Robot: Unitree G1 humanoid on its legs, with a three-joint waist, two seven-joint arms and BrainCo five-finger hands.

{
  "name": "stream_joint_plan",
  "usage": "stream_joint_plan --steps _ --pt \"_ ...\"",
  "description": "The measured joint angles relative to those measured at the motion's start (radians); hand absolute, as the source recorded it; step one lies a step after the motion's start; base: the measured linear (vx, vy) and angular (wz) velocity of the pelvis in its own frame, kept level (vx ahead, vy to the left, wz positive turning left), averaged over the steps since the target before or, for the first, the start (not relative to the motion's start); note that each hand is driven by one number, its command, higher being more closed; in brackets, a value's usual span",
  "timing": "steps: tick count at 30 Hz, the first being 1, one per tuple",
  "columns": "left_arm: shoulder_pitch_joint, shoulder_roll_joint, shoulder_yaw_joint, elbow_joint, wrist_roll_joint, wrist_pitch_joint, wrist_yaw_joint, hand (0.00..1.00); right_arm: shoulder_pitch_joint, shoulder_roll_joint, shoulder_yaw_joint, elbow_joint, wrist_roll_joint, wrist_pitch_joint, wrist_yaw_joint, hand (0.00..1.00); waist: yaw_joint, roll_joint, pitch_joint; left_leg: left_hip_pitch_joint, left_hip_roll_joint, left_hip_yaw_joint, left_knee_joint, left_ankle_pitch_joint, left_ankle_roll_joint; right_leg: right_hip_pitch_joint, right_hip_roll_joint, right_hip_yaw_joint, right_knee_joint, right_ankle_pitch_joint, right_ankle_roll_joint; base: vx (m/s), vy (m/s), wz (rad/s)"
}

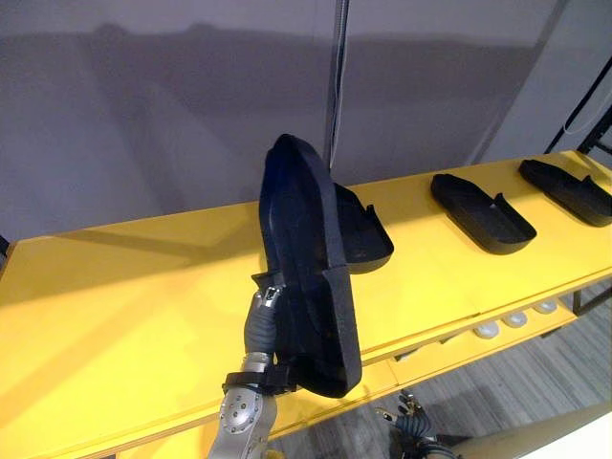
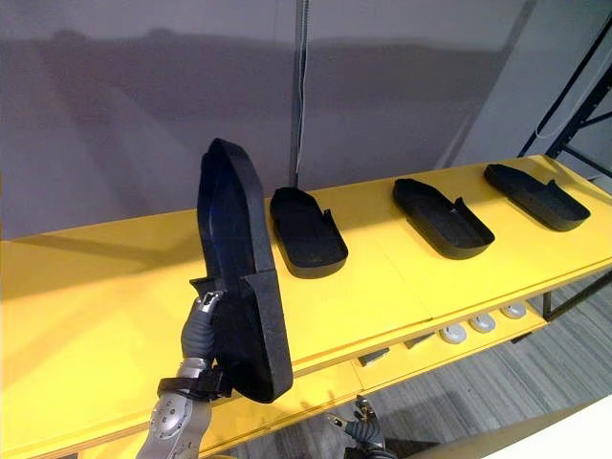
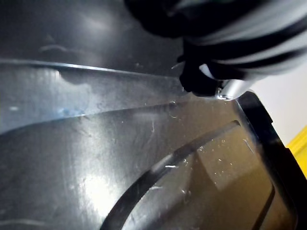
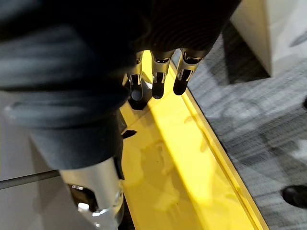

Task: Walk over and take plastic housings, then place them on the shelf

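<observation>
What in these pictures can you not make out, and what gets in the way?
Left hand: mostly behind the held housing in the eye views.
Right hand: small and dark near the eye views' bottom edge.
White round things under the shelf: too small to identify, partly behind its edge.
Whole shape of the held housing: the left wrist view is too close.

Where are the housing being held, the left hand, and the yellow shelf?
held housing (image 2: 234,268): right eye view, broad dark side
left hand (image 2: 198,327): right eye view, ribbed cover
yellow shelf (image 2: 86,306): right eye view, bare top surface
</observation>
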Motion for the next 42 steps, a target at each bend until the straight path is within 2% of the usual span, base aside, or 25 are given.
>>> stream_joint_plan --steps 4,7,10,11,12,13,14,15,17,18,19,20,21,22,24,26,29,30,31,32,33,34,35,37,42 --pt "0.002 0.001 0.001 -0.001 0.001 0.000 0.001 1.00 0.002 0.003 -0.011 -0.001 0.007 0.000 -0.003 0.00 0.003 -0.002 -0.005 0.025 0.001 -0.013 -0.015 0.008 -0.011 0.042 0.012 -0.008 -0.029 0.021 -0.001 0.05 -0.012 0.23" --pt "0.002 0.002 0.002 -0.005 0.019 0.000 0.004 1.00 -0.002 0.002 -0.010 -0.004 0.007 0.000 -0.010 0.00 0.003 -0.008 -0.002 0.005 -0.006 -0.041 -0.017 0.034 -0.030 0.047 0.012 -0.067 -0.027 0.026 -0.007 -0.03 -0.050 0.59" --pt "0.005 0.002 0.030 -0.030 0.020 0.000 0.016 1.00 -0.038 -0.002 -0.010 -0.003 0.007 0.000 -0.016 0.00 0.004 -0.006 0.013 -0.029 0.007 0.005 -0.021 0.077 -0.051 0.042 0.010 -0.106 -0.025 0.027 -0.009 -0.13 -0.059 0.46" --pt "0.005 -0.001 0.055 -0.046 0.020 0.000 0.024 1.00 -0.053 -0.002 -0.012 -0.005 0.006 -0.001 -0.020 0.00 0.007 -0.017 0.021 -0.029 0.039 0.080 -0.030 0.058 -0.038 0.033 0.000 -0.109 -0.033 0.031 -0.016 -0.12 -0.056 0.07" --pt "0.004 -0.008 0.079 -0.059 0.020 -0.003 0.028 1.00 -0.080 -0.011 -0.010 -0.007 0.006 -0.001 -0.023 0.00 0.004 -0.003 0.035 -0.052 0.124 0.188 0.083 0.008 -0.030 0.034 0.005 -0.115 -0.034 0.030 -0.019 -0.09 -0.052 0.01" --pt "0.003 -0.011 0.089 -0.059 0.020 -0.004 0.031 1.00 -0.084 -0.019 -0.010 -0.010 0.006 -0.001 -0.026 0.00 0.002 0.001 0.037 -0.054 0.166 0.217 0.128 -0.008 -0.044 0.035 0.004 -0.116 -0.033 0.030 -0.019 -0.07 -0.012 0.05" --pt "0.004 -0.016 0.100 -0.058 0.020 -0.004 0.037 1.00 -0.086 -0.032 -0.010 -0.012 0.005 -0.001 -0.029 0.00 -0.005 0.003 0.035 -0.045 0.238 0.241 0.177 -0.019 -0.062 0.037 -0.011 -0.130 -0.031 0.030 -0.019 -0.07 0.065 0.12" --pt "0.004 -0.016 0.099 -0.056 0.019 -0.005 0.040 1.00 -0.081 -0.039 -0.011 -0.009 0.004 -0.002 -0.030 0.00 -0.011 0.001 0.033 -0.032 0.267 0.243 0.182 -0.019 -0.061 0.035 -0.023 -0.139 -0.036 0.031 -0.019 -0.11 0.163 0.23" --pt "0.000 -0.014 0.096 -0.044 0.018 -0.017 0.046 1.00 -0.076 -0.062 -0.013 0.037 0.000 -0.001 -0.035 0.00 -0.030 0.019 0.016 0.004 0.353 0.241 0.113 -0.015 -0.066 0.035 -0.047 -0.162 -0.069 0.051 0.019 -0.09 0.340 0.35" --pt "-0.011 -0.017 0.085 -0.013 0.017 -0.025 0.049 1.00 -0.074 -0.078 -0.013 0.070 -0.013 0.001 -0.037 0.00 -0.040 0.043 0.001 0.037 0.374 0.236 0.027 0.011 -0.064 0.034 -0.058 -0.174 -0.088 0.070 0.052 -0.01 0.427 0.59" --pt "-0.028 -0.013 0.077 0.023 0.017 -0.025 0.050 1.00 -0.082 -0.087 -0.017 0.108 -0.020 0.002 -0.038 0.00 -0.055 0.063 -0.015 0.051 0.355 0.231 -0.053 0.018 -0.186 0.035 -0.076 -0.190 -0.109 0.094 0.082 0.04 0.405 0.55" --pt "-0.040 -0.002 0.079 0.045 0.017 -0.024 0.050 1.00 -0.093 -0.071 -0.020 0.132 -0.021 0.005 -0.039 0.00 -0.058 0.036 -0.006 0.049 0.321 0.233 -0.052 0.025 -0.169 0.039 -0.104 -0.188 -0.123 0.116 0.078 0.05 0.489 0.38" --pt "-0.044 0.007 0.091 0.074 0.013 -0.022 0.069 1.00 -0.100 -0.045 -0.006 0.146 -0.023 0.007 -0.034 0.00 -0.051 0.028 0.000 0.039 0.299 0.235 -0.045 0.022 -0.154 0.040 -0.117 -0.192 -0.149 0.185 0.071 0.03 0.470 0.13" --pt "-0.044 0.011 0.092 0.082 0.012 -0.022 0.075 1.00 -0.102 -0.034 -0.007 0.150 -0.026 0.007 -0.034 0.00 -0.050 0.028 0.001 0.033 0.296 0.234 -0.034 0.018 -0.146 0.043 -0.118 -0.193 -0.157 0.210 0.070 0.01 0.509 0.15" --pt "-0.044 0.035 0.092 0.095 0.002 -0.021 0.082 1.00 -0.109 0.007 -0.005 0.155 -0.033 0.007 -0.032 0.00 -0.042 0.025 0.009 0.010 0.291 0.232 0.042 -0.005 -0.111 0.051 -0.129 -0.193 -0.146 0.301 0.070 0.00 0.345 0.14" --pt "-0.044 0.040 0.090 0.079 0.000 -0.022 0.082 1.00 -0.108 0.014 0.011 0.130 -0.040 0.008 -0.029 0.00 -0.020 0.020 0.013 0.003 0.287 0.242 0.080 -0.031 -0.092 0.034 -0.142 -0.192 -0.110 0.324 0.068 -0.05 0.264 -0.04" --pt "-0.043 0.039 0.088 0.053 0.002 -0.022 0.077 1.00 -0.105 0.011 0.029 0.084 -0.042 0.008 -0.021 0.00 -0.016 0.012 0.019 -0.042 0.266 0.246 0.146 -0.093 -0.055 -0.014 -0.170 -0.175 -0.045 0.326 0.065 -0.11 0.237 -0.02" --pt "-0.040 0.039 0.090 0.054 0.006 -0.020 0.073 1.00 -0.103 0.013 0.030 0.080 -0.041 0.008 -0.016 0.00 -0.003 0.010 0.024 -0.039 0.255 0.260 0.148 -0.107 -0.031 -0.028 -0.168 -0.125 -0.017 0.274 0.074 -0.14 0.211 -0.07" --pt "-0.041 0.038 0.092 0.056 0.008 -0.020 0.073 1.00 -0.098 0.018 0.030 0.079 -0.041 0.009 -0.015 0.00 -0.001 0.007 0.028 -0.037 0.249 0.253 0.148 -0.105 -0.028 -0.036 -0.140 -0.074 0.043 0.201 0.089 -0.16 0.140 0.26" --pt "-0.041 0.032 0.089 0.057 0.019 -0.018 0.072 1.00 -0.073 0.019 0.033 0.077 -0.039 0.008 -0.009 0.00 -0.012 -0.015 0.026 -0.031 0.220 0.222 0.132 -0.093 -0.016 -0.042 -0.059 0.014 0.140 0.078 0.093 -0.11 0.029 0.62" --pt "-0.041 0.020 0.088 0.058 0.023 -0.018 0.070 1.00 -0.050 0.011 0.028 0.078 -0.037 0.008 -0.010 0.00 -0.010 -0.033 0.019 -0.029 0.177 0.213 0.112 -0.080 -0.005 -0.046 0.005 0.072 0.177 -0.018 0.070 -0.09 -0.010 0.65" --pt "-0.041 0.013 0.088 0.058 0.024 -0.018 0.070 1.00 -0.043 0.004 0.028 0.078 -0.037 0.008 -0.010 0.00 -0.009 -0.031 0.020 -0.030 0.164 0.211 0.109 -0.076 -0.002 -0.049 0.027 0.093 0.174 -0.049 0.049 -0.04 -0.042 0.43" --pt "-0.042 0.007 0.088 0.058 0.031 -0.019 0.070 1.00 -0.033 -0.002 0.028 0.078 -0.030 0.008 -0.011 0.00 -0.009 -0.027 0.020 -0.037 0.141 0.206 0.108 -0.070 -0.002 -0.043 0.050 0.124 0.141 -0.086 -0.004 -0.04 -0.039 0.39" --pt "-0.044 0.000 0.087 0.069 0.050 -0.017 0.068 1.00 -0.021 0.001 0.029 0.081 -0.019 0.008 -0.011 0.00 -0.027 -0.018 0.020 -0.054 0.125 0.167 0.119 -0.060 -0.013 -0.003 0.051 0.102 0.082 -0.097 -0.012 -0.04 -0.053 0.58" --pt "-0.046 -0.002 0.081 0.072 0.079 -0.009 0.049 1.00 -0.018 0.008 0.025 0.081 -0.015 0.008 -0.011 0.00 -0.022 -0.023 0.014 -0.064 0.129 0.107 0.121 -0.045 -0.032 0.053 0.083 0.052 0.032 -0.075 -0.033 0.01 -0.062 0.37"
